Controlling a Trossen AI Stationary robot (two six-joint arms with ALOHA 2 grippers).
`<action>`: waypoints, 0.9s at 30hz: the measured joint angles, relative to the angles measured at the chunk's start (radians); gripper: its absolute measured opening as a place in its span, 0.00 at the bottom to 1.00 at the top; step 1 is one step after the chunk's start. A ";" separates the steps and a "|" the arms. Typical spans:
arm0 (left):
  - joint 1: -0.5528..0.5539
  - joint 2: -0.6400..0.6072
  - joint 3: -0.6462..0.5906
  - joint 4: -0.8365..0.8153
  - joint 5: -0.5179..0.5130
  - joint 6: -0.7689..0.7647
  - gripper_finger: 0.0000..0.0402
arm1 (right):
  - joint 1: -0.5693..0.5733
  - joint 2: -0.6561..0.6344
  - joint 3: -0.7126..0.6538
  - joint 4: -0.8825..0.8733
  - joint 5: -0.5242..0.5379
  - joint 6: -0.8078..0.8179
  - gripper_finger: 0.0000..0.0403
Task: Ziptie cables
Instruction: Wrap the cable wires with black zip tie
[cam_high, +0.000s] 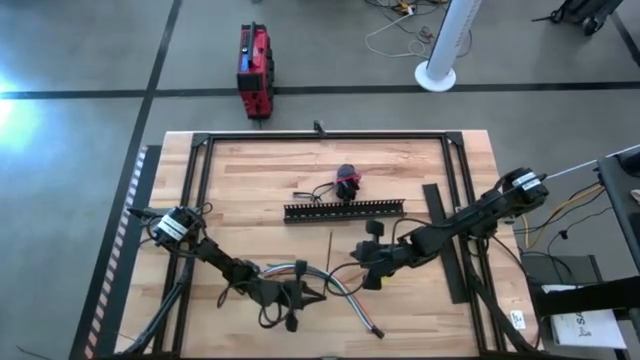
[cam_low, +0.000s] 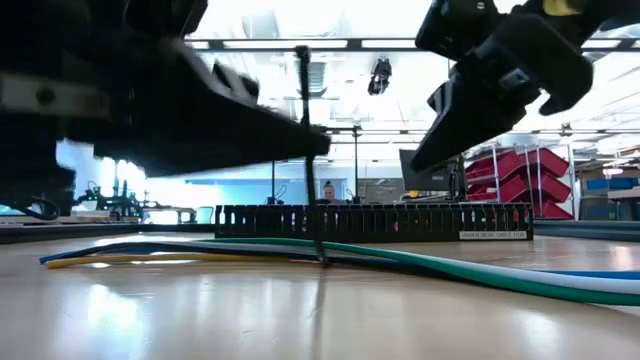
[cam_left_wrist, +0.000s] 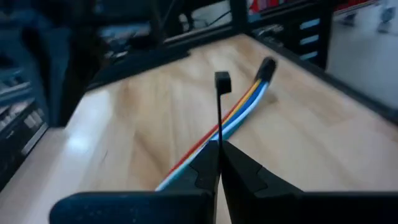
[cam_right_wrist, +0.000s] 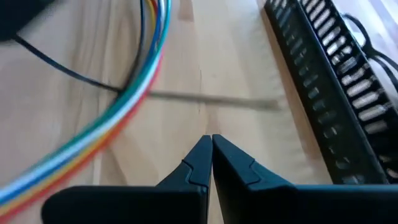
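The cables (cam_high: 340, 290), a flat run of green, white, blue, yellow and red wires, lie on the wood near the table's front; they also show in the low view (cam_low: 450, 272) and both wrist views (cam_left_wrist: 242, 109) (cam_right_wrist: 137, 81). My left gripper (cam_high: 316, 292) (cam_left_wrist: 219, 149) hovers just over them, pointing about level, shut on the ziptie (cam_left_wrist: 220, 118), a thin black strip. My right gripper (cam_high: 365, 278) (cam_right_wrist: 211, 140) hangs above the wood to the right of the cables, shut and holding nothing, its fingers slanting down (cam_low: 440, 150). My left gripper pinches the ziptie's strip (cam_left_wrist: 219, 140) between its two fingertips, partway along its length. The fingers come about level from the table's left and lie across the strip. The ziptie stands upright, its small head (cam_left_wrist: 222, 81) above the fingers and its lower end (cam_low: 321, 260) down at the cables.
A long black slotted duct (cam_high: 345, 210) (cam_low: 370, 222) (cam_right_wrist: 329, 74) lies across the table's middle, with a red-and-black lump (cam_high: 347, 183) behind it. A flat black cover strip (cam_high: 440, 235) lies at the right. A thin dark line (cam_high: 330, 248) shows on the wood between duct and cables. Black frame rails (cam_high: 320, 137) border the table.
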 joint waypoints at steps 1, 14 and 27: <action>0.001 0.000 -0.009 -0.001 -0.001 -0.013 0.00 | 0.000 0.002 0.000 0.003 0.000 0.001 0.00; -0.003 0.000 -0.035 0.000 -0.002 -0.060 0.00 | -0.053 0.151 -0.010 0.156 0.047 0.360 0.26; -0.014 0.000 -0.046 -0.005 -0.001 -0.085 0.00 | -0.243 0.236 -0.021 0.102 0.087 0.432 0.39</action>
